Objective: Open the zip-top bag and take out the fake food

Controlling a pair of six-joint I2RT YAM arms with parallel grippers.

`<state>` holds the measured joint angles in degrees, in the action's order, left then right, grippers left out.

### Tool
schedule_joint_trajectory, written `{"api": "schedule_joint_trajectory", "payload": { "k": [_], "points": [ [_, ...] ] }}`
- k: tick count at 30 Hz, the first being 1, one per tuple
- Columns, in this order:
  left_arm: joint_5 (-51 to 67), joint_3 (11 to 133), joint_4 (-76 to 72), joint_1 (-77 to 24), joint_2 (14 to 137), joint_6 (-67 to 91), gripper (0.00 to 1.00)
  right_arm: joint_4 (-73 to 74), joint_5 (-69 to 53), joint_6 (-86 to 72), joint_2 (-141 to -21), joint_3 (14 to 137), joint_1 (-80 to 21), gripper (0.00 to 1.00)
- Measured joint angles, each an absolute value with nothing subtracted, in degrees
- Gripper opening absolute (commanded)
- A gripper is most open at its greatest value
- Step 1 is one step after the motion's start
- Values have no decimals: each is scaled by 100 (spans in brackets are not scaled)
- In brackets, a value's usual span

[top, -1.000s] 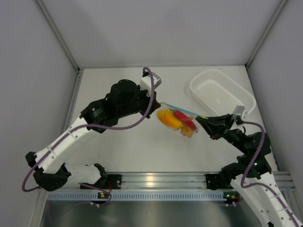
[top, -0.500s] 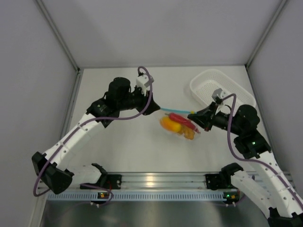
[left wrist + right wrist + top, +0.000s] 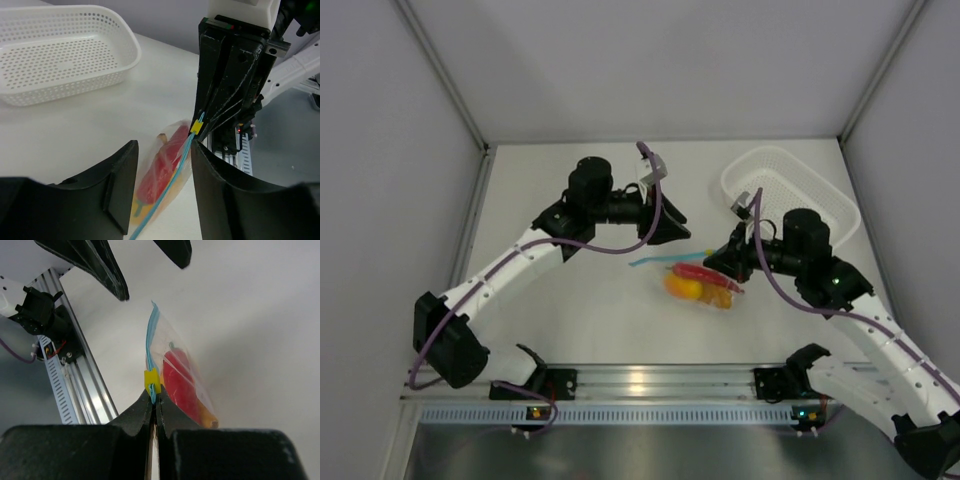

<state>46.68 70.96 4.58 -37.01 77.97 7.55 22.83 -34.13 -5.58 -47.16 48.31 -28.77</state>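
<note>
Pinching the zip-top bag (image 3: pixel 176 371) at its blue strip (image 3: pixel 150 340), the right gripper (image 3: pixel 153 401) holds it mid-worktop, just beyond the left gripper (image 3: pixel 164 152), whose fingers stand spread.

The left hand (image 3: pixel 162 160), fingers spread, flanks the zip-top bag (image 3: pixel 151 167), its blue strip (image 3: pixel 172 179) pinched by the right hand (image 3: pixel 198 125).

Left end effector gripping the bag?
No, the left end effector stands open, clear of the zip-top bag; only the right end effector pinches it.
</note>
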Motion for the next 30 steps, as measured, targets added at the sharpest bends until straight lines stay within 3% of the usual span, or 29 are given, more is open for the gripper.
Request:
{"api": "schedule_joint_trajectory", "payload": {
  "k": [3, 11, 25, 30],
  "points": [
    [5011, 7105, 217, -3863, 8060, 735, 42, 2346, -3400, -489, -4711, 4864, -2974, 0],
    [5728, 7105, 67, -4187, 8447, 602, 38, 2364, -3339, -449, -4716, 4882, -2985, 0],
    [5865, 7126, -60, -4226, 8683, 582, 29, 2316, -3433, -451, -4742, 4882, -2985, 0],
    [5918, 7131, -156, -4228, 8746, 602, 21, 2314, -3444, -451, -4742, 4882, -2985, 0]
  ]
}}
